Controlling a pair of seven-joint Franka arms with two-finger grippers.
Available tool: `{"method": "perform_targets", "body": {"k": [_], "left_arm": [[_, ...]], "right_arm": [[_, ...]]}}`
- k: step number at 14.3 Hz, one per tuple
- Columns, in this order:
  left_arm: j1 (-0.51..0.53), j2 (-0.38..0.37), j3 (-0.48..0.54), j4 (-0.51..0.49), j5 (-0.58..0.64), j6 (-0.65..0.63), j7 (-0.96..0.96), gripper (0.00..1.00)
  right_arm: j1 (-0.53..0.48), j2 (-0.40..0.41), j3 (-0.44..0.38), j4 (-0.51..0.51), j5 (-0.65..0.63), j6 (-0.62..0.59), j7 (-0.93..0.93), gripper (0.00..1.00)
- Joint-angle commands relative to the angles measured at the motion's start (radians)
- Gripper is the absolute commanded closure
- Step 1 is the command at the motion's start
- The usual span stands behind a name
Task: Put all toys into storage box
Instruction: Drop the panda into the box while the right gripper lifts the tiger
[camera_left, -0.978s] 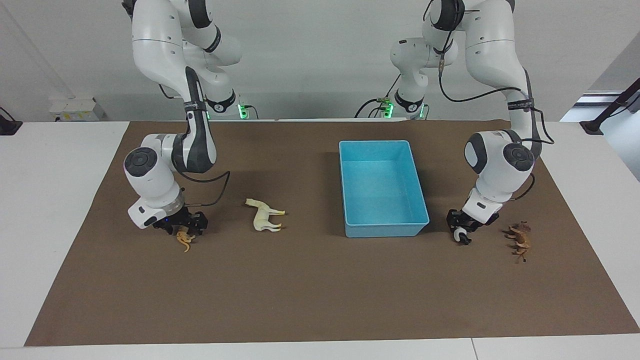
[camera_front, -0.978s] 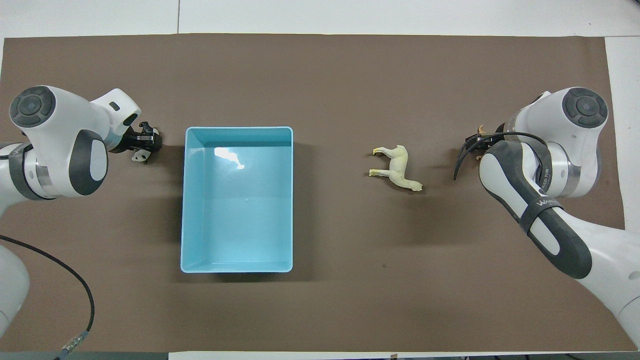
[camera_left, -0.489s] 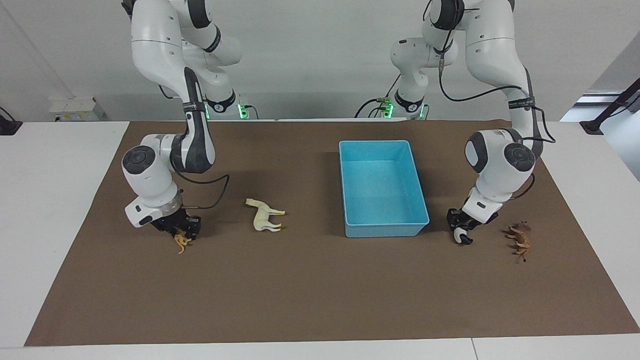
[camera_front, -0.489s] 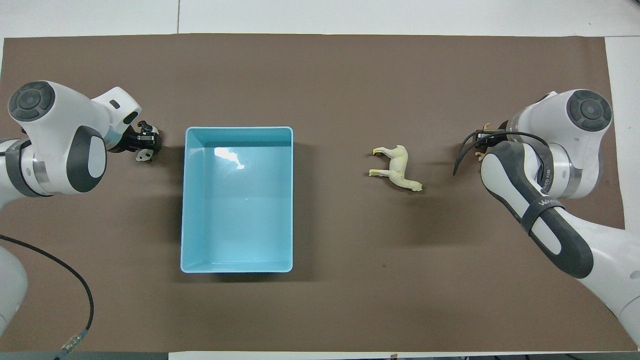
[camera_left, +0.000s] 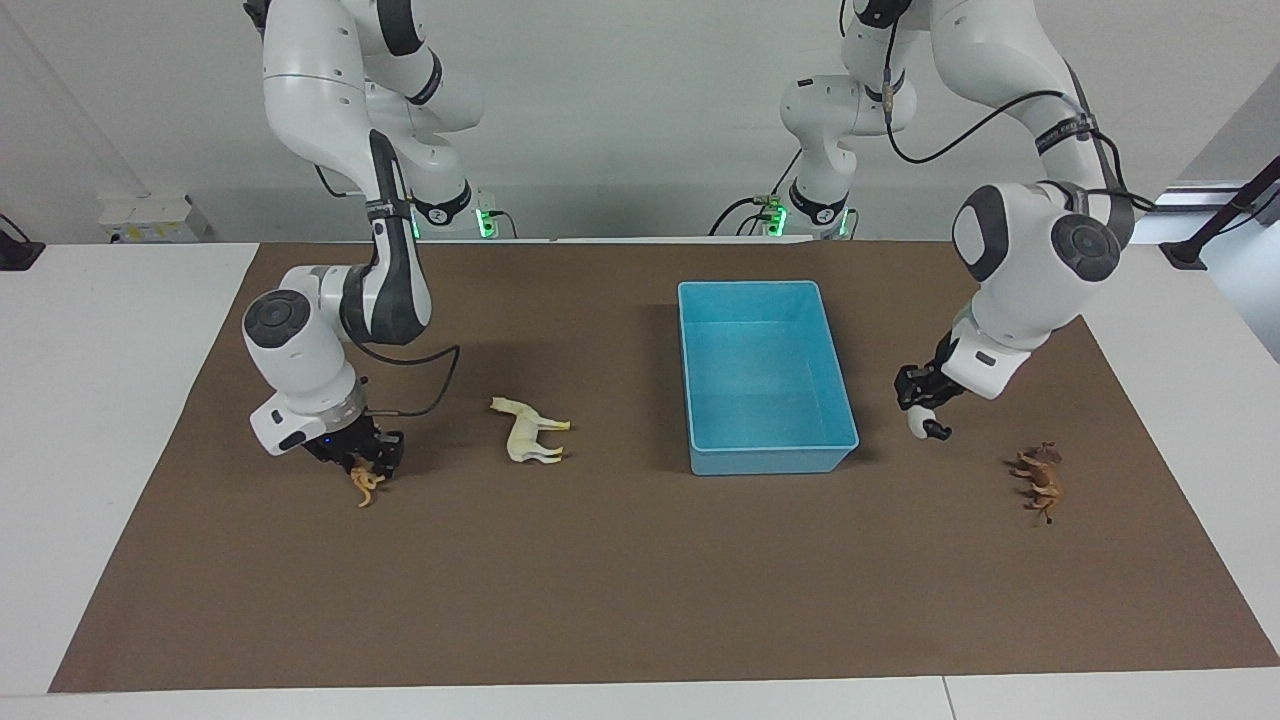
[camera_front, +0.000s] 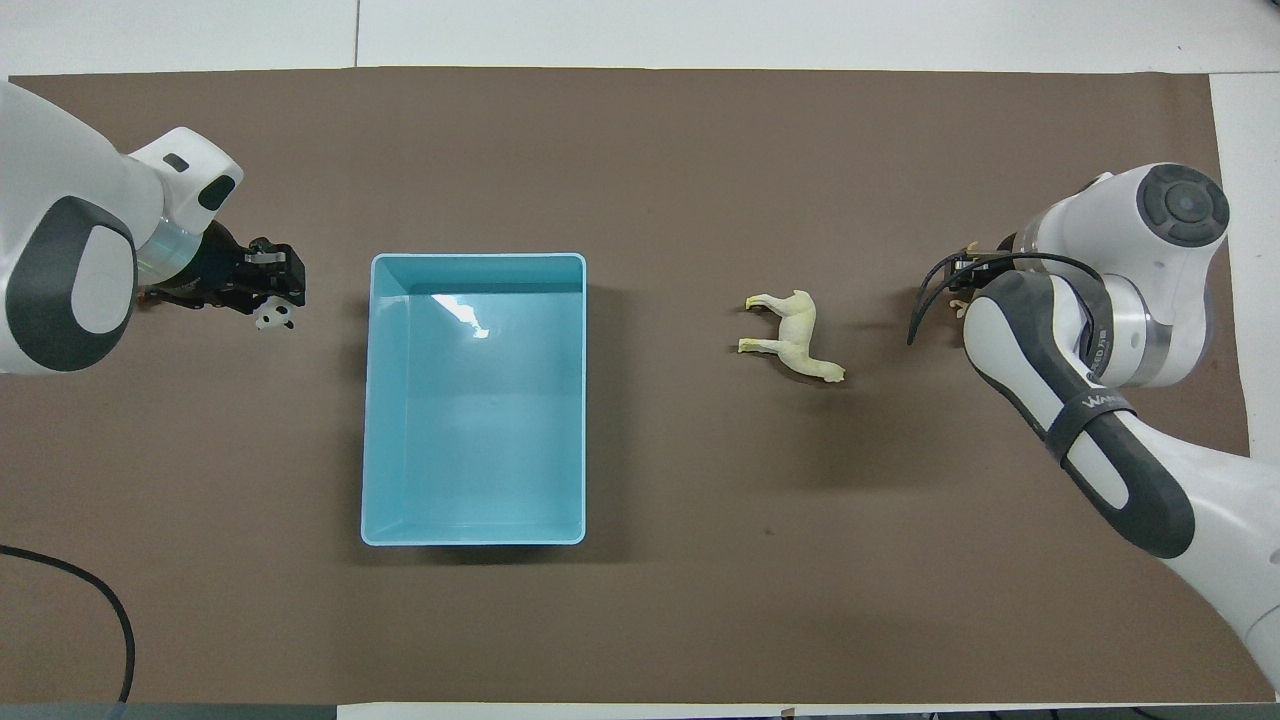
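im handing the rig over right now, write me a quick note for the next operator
Left gripper: shut on the panda, raised beside the storage box, toward the left arm's end.
Right gripper: shut on the tiger, low over the mat.
Horse lies on the mat between the tiger and the box. Lion lies at the left arm's end.
Done: nothing is in the box.
Left: all four toys.

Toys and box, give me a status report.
Left gripper shut on panda, raised beside storage box. Right gripper shut on tiger. Horse, lion lying out.
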Motion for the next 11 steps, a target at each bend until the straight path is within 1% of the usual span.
{"method": "perform_targets", "body": {"k": [1,2,4,6,8,9,10,11], "left_arm": [[-0.11,-0.053,-0.003,-0.016,-0.029,-0.062,-0.196,0.8],[-0.162,-0.058,-0.003,-0.034,-0.031,-0.056,-0.26,0.8],[-0.242,-0.092,-0.003,-0.114,-0.031,-0.003,-0.378,0.79],[-0.29,-0.138,-0.005,-0.233,-0.034,0.106,-0.455,0.78],[-0.316,-0.178,-0.005,-0.345,-0.035,0.212,-0.479,0.76],[-0.318,-0.186,-0.005,-0.367,-0.035,0.227,-0.48,0.67],[-0.321,-0.189,-0.005,-0.37,-0.035,0.223,-0.482,0.53],[-0.321,-0.189,-0.005,-0.37,-0.035,0.218,-0.482,0.36]], "right_arm": [[-0.001,-0.07,0.002,0.065,0.007,-0.145,0.012,1.0],[-0.001,-0.094,0.002,0.082,0.007,-0.188,0.012,1.0],[-0.001,-0.136,0.002,0.122,0.007,-0.274,0.007,1.0],[0.0,-0.174,0.005,0.171,0.007,-0.366,0.007,1.0],[-0.001,-0.2,0.042,0.229,0.009,-0.455,0.015,1.0],[0.0,-0.214,0.047,0.252,0.009,-0.489,0.016,1.0],[0.002,-0.223,0.05,0.271,0.009,-0.515,0.018,1.0],[0.005,-0.234,0.067,0.282,0.009,-0.533,0.019,1.0]]}}
